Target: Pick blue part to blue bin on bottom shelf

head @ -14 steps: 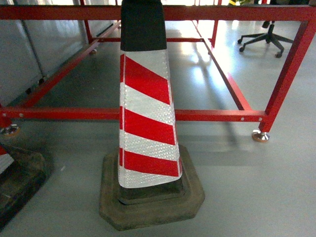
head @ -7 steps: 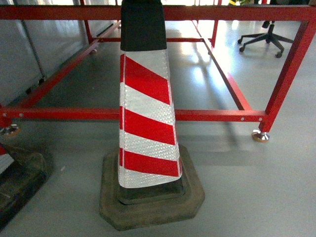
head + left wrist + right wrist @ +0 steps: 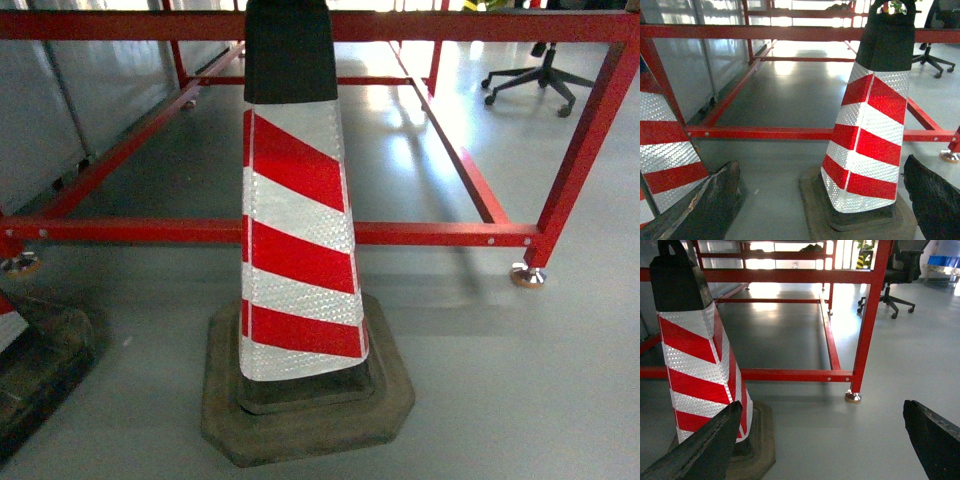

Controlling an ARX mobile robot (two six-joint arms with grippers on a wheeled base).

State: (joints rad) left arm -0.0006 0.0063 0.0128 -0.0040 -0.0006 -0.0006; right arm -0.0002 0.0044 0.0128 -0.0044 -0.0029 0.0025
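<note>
Biggest thing is the red steel frame, square tube, bolted joints, on round metal feet over a smooth grey floor. Two traffic cones: one with red and white reflective stripes, black top, chunky rubber base; the second shows at the left. One office chair. Left fingers and right fingers are spread wide, holding nothing. Blue part, bottom shelf: none in view; blue bins: far back on the right.

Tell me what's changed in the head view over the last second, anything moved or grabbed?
Nothing. The whole view has stayed still, so the base seems to be at rest. The striped traffic cone, red frame and office chair keep their places. Nothing was taken or released; both grippers' fingers stand apart and empty.
</note>
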